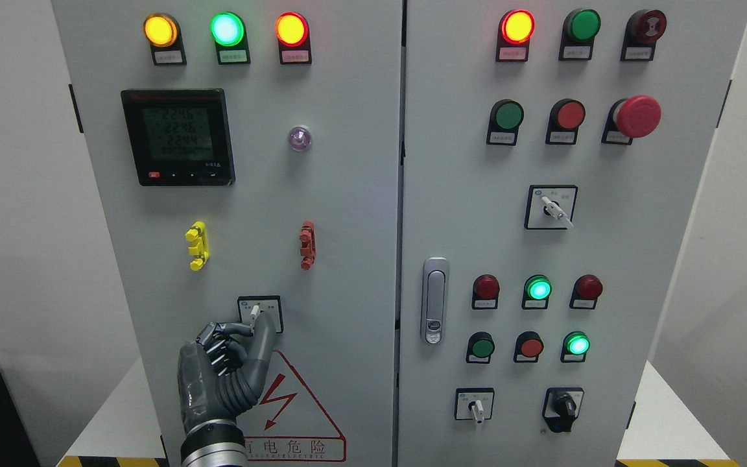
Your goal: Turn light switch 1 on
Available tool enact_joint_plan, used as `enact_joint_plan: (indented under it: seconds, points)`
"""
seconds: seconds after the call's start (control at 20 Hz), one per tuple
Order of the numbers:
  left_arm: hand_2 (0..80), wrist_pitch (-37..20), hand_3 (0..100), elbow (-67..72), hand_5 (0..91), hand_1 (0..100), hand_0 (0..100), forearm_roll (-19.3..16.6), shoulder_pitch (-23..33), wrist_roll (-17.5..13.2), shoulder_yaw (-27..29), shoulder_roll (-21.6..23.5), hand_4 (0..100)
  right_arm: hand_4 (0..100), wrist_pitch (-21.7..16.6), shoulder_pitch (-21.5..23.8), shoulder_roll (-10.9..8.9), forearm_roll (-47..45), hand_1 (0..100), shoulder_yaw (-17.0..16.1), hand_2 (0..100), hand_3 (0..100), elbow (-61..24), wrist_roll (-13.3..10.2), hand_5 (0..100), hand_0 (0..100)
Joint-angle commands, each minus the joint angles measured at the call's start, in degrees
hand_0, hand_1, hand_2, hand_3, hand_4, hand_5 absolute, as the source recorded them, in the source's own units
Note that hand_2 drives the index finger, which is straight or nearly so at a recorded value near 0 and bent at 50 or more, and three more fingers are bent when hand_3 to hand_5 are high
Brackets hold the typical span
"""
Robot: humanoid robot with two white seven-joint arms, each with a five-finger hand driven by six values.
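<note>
Grey steel cabinet (347, 259) fills my head view, two doors studded with lamps and buttons. My left hand (227, 363) is raised at the lower left door, fingers curled, thumb and fingertips closing on the white lever of the rotary switch (259, 313), just above the red warning triangle (296, 408). No right hand shows.

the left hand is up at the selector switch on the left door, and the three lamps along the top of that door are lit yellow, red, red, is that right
Not quite. In the head view the middle indicator lamp on the left door glows green, not red; the yellow lamp and red lamp flank it. The rest stands: the left hand is up at the selector switch.
</note>
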Motion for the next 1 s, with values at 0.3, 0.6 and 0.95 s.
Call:
enact_joint_plan:
  seconds: [0.3, 0.6, 0.95]
  points:
    - [61.5, 0.0, 98, 0.0, 84.6, 58, 39, -0.1, 0.1, 0.0, -0.6, 0.0, 98, 0, 0.0, 0.0, 0.01, 0.0, 0, -0.1, 0, 0, 0.0, 0.0, 0, 0]
    - [61.7, 0.3, 99, 0.0, 84.6, 56, 42, -0.2, 0.2, 0.1, -0.6, 0.1, 98, 0, 0.0, 0.0, 0.01, 0.0, 0, 0.0, 0, 0, 0.0, 0.0, 0, 0]
    - [61.9, 0.3, 99, 0.0, 84.5, 53, 47, -0.3, 0.3, 0.1, -0.6, 0.1, 98, 0, 0.0, 0.0, 0.01, 0.0, 0, -0.1, 0, 0, 0.0, 0.0, 0, 0]
